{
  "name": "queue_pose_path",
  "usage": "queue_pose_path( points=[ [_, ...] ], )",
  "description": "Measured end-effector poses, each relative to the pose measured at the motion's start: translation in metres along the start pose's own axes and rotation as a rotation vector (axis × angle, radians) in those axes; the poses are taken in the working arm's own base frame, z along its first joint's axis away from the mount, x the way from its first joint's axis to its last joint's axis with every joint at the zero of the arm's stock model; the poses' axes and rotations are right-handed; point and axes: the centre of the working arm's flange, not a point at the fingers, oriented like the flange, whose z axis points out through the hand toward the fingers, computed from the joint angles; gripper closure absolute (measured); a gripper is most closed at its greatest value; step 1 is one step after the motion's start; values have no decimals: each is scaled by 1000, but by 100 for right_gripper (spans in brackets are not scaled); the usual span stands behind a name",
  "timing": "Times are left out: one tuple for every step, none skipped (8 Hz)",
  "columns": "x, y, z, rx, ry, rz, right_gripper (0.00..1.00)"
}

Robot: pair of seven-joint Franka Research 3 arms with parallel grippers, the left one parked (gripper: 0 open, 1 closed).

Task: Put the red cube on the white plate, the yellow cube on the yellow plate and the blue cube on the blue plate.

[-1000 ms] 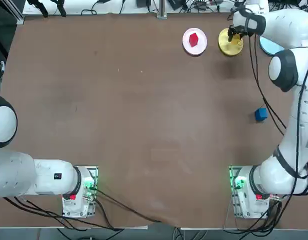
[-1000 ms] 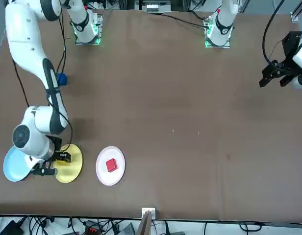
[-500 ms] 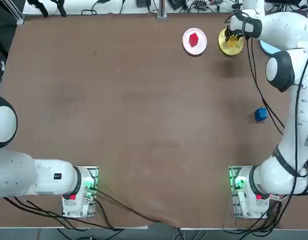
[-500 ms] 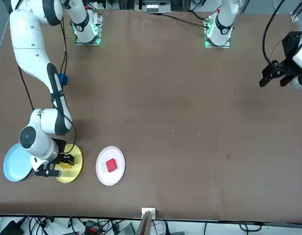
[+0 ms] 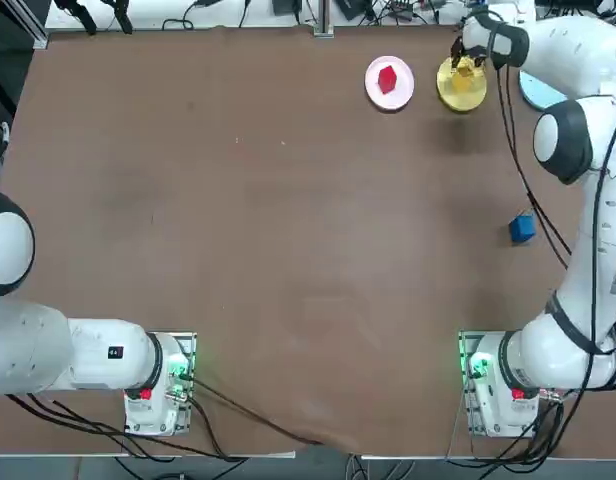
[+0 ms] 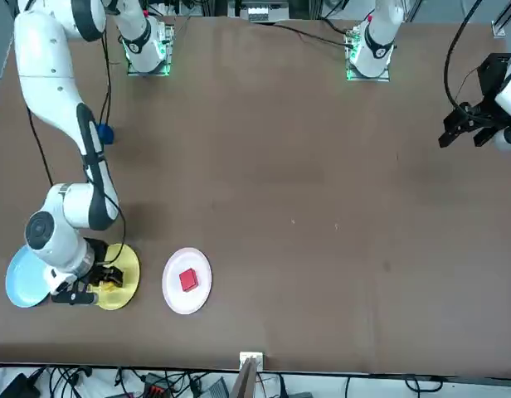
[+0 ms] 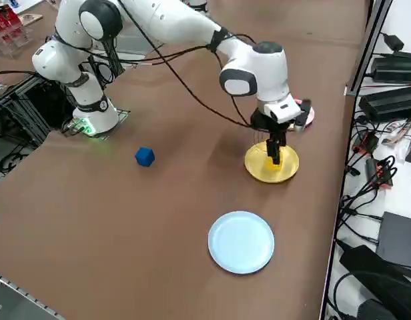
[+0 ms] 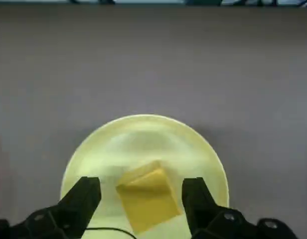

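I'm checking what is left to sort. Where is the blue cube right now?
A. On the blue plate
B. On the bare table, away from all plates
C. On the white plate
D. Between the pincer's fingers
B: the blue cube sits alone on the table, far from the empty blue plate.

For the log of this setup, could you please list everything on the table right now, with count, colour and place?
red cube: one, red, on the white plate.
white plate: one, white, far edge of table, beside the yellow plate.
yellow cube: one, yellow, on the yellow plate, between the tool's fingers with gaps either side.
yellow plate: one, yellow, between white and blue plates.
blue cube: one, deep blue, on bare table, robot's right side.
blue plate: one, light blue, nothing on it.
right tool: open, over the yellow plate.
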Motion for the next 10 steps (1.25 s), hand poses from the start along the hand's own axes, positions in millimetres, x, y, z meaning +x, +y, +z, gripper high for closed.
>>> queue_pose_path(
  points=[
    [5, 2, -44, 2, -23, 3, 0],
    [3, 5, -93, 3, -61, 6, 0],
    [-6, 12, -138, 4, -127, 9, 0],
    [-21, 24, -172, 6, -197, 10, 0],
    [-39, 42, -196, 9, -248, 15, 0],
    [-59, 62, -208, 15, -279, 24, 0],
    [-84, 74, -214, 22, -307, 32, 0],
    [-114, 77, -217, 27, -326, 40, 0],
    [-146, 82, -218, 32, -327, 52, 0],
    [-182, 90, -213, 37, -340, 73, 0]
  ],
)
